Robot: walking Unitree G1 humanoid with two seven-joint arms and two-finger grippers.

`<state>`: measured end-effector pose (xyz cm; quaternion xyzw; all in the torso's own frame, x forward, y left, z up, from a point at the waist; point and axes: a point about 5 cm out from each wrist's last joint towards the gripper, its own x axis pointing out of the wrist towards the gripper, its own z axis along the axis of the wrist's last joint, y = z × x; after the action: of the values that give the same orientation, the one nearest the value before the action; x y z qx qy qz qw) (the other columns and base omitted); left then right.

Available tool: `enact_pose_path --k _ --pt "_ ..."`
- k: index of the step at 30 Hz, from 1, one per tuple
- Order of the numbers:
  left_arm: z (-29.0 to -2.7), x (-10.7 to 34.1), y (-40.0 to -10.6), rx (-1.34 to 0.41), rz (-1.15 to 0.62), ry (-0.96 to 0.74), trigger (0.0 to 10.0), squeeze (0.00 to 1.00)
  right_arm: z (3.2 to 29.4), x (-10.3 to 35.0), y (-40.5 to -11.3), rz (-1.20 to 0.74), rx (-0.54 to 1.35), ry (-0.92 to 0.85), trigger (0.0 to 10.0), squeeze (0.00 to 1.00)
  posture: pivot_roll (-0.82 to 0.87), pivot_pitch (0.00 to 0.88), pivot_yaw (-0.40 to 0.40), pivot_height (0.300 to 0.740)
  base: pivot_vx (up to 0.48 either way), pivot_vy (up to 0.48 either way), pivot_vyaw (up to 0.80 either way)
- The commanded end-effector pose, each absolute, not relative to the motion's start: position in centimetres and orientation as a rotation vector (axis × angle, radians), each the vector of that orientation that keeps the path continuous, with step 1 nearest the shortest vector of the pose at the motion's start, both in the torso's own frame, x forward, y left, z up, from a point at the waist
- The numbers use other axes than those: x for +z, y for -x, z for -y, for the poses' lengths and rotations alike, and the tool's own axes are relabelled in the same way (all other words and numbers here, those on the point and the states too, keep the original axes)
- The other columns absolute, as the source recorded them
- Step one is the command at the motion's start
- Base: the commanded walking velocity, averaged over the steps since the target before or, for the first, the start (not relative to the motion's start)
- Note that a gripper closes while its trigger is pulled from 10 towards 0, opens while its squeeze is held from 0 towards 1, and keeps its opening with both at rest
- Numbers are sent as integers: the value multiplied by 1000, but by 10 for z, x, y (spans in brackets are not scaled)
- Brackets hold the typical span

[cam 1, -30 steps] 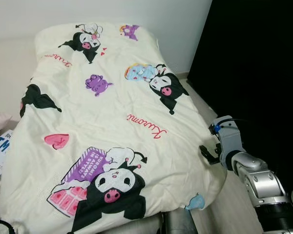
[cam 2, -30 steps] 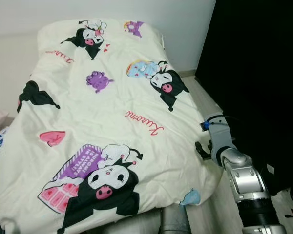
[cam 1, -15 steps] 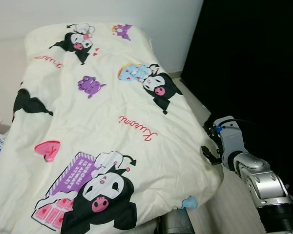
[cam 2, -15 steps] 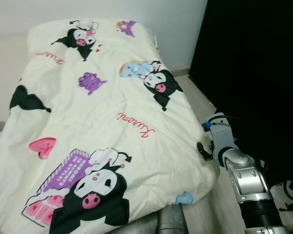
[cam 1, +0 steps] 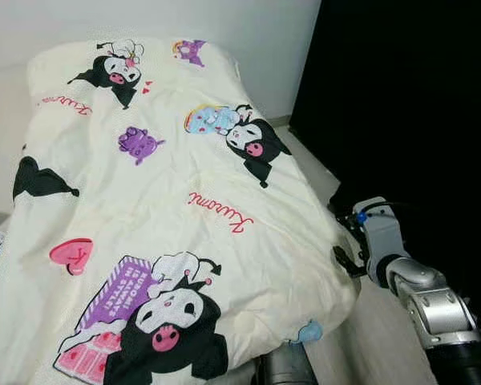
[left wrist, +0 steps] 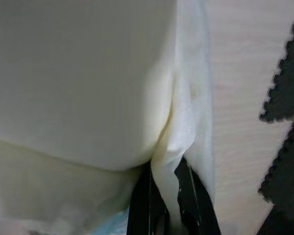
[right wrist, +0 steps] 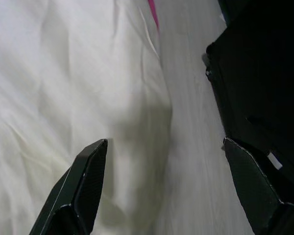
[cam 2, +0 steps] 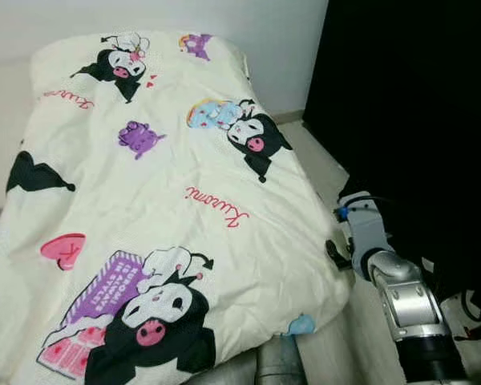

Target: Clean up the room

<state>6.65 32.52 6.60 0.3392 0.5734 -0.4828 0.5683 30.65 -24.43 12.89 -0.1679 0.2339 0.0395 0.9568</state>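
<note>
Spreading over the bed, the cream cartoon-print duvet [cam 1: 168, 208] lies nearly flat; against the earlier frames the whole scene has slid left, so the camera has turned, not the cover. A fold of it is pinched in the closed left gripper [left wrist: 169, 215]. The right gripper [right wrist: 171, 191], fingers wide apart and empty, hangs beside its right edge over the wooden floor [right wrist: 196, 137]

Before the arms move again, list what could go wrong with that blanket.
1. The left tool pinches only a thin fold of the blanket; a tug could slip it free.
2. The right tool is open at the blanket's side edge, over bare floor; closing there may miss the fabric.
</note>
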Motion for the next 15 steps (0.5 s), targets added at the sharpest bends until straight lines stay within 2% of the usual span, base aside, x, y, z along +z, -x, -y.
enact_pose_path --k 1,2,4,5,9,15 --pt "-330 46 -20 -1208 -1595 -635 10000 431 250 128 -302 -487 67 337 10000 0 -117 221 -58 521 0 0 0" --pt "-335 45 -13 -1197 -1641 -622 10000 694 251 129 -302 -487 64 337 10000 0 -116 222 -58 521 0 0 0" --pt "-337 45 -9 -1193 -1663 -613 10000 694 252 129 -302 -488 62 337 10000 0 -116 222 -58 521 0 0 0" --pt "-340 45 -7 -1172 -1682 -605 10000 1000 253 129 -302 -488 60 337 10000 0 -114 221 -59 521 0 0 0" --pt "-354 46 -12 -1098 -1682 -673 10000 1000 250 128 -303 -488 64 336 10000 0 -109 220 -60 521 0 0 0" --pt "-363 50 -21 -1083 -1673 -716 10000 1000 248 128 -303 -487 71 333 10000 0 -111 217 -60 521 0 0 0"
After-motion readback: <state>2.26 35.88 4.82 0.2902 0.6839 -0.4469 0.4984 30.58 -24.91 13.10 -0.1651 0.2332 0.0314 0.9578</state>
